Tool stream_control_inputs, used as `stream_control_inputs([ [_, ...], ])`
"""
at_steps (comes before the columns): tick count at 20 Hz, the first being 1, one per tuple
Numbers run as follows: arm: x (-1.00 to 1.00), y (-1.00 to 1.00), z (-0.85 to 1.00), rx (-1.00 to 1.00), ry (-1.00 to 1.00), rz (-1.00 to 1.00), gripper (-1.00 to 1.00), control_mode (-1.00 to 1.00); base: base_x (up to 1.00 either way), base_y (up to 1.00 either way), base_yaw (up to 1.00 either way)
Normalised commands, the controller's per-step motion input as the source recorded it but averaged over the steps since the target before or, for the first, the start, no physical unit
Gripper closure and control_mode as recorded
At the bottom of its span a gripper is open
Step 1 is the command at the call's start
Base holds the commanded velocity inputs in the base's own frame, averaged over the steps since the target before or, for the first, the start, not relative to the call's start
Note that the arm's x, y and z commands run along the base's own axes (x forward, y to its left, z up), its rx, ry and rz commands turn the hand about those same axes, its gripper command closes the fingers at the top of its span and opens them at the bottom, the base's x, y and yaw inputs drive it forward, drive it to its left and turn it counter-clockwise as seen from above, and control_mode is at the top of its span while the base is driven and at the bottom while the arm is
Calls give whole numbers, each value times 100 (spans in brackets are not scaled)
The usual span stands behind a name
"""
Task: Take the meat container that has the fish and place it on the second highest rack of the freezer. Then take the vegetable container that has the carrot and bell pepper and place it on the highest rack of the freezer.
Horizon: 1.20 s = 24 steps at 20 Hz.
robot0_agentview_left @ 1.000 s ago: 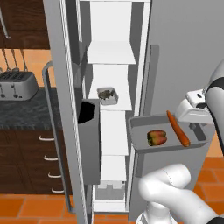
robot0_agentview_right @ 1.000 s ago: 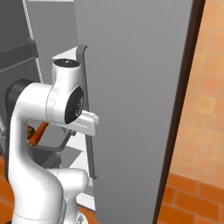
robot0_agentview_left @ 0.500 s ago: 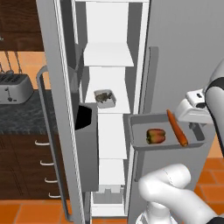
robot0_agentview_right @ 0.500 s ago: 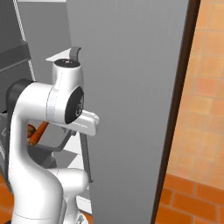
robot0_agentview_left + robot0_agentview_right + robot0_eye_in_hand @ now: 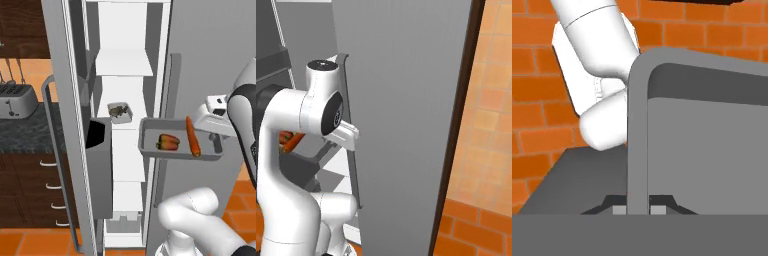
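Before the open tall grey freezer (image 5: 70, 100), the gripper (image 5: 638, 210) pinches the right rim of a shallow grey tray (image 5: 150, 145) bearing an orange carrot (image 5: 192, 136) and reddish bell pepper (image 5: 167, 141); a small grey fish container (image 5: 120, 112) sits on a middle white shelf; next, probably lift toward the top rack.

Tray (image 5: 150, 145) (carrot (image 5: 192, 136), bell pepper (image 5: 167, 142)) beside open freezer (image 5: 125, 65).
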Motion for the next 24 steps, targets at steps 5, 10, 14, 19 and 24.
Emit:
stream_control_inputs([
  [5, 0, 58, 46, 7, 0, -48, 100, -100, 0, 0, 0],
  [10, 10, 44, 43, 11, 0, -51, 100, -100, 0, 0, 0],
  [14, 37, 17, 41, 12, 2, -51, 100, -100, 0, 0, 0],
  [19, 53, 34, 23, 3, 0, -37, 100, -100, 0, 0, 0],
  [24, 73, 39, 11, 0, -3, -10, 100, -100, 0, 0, 0],
])
